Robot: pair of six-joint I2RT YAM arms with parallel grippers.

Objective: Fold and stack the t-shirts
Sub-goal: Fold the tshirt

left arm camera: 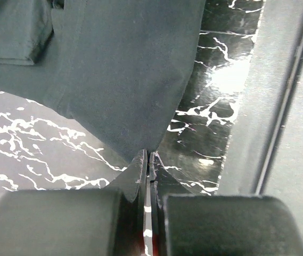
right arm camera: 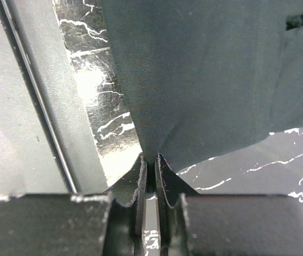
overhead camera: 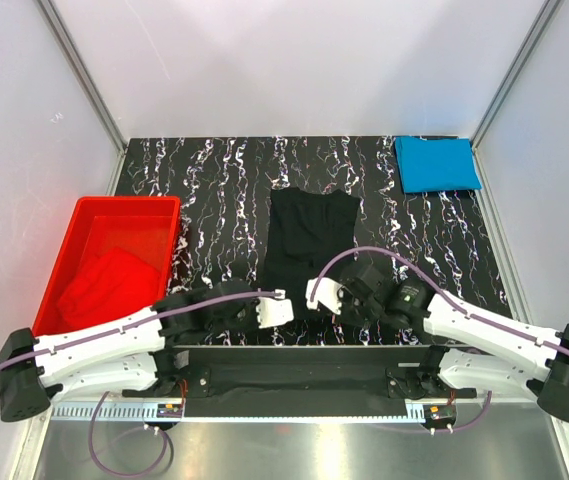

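Note:
The black t-shirt lies lengthwise on the middle of the marbled table, its sides folded in. Both grippers are at its near hem. My left gripper is shut on the hem's left corner, and the cloth runs to a point between the tips. My right gripper is shut on the right corner, with the fabric pinched between its tips. A bright blue t-shirt lies folded at the back right corner. A red t-shirt is crumpled inside the tub.
The red plastic tub stands at the table's left edge. The table's near edge and a dark rail run just on the near side of the grippers. White walls and metal posts enclose the table.

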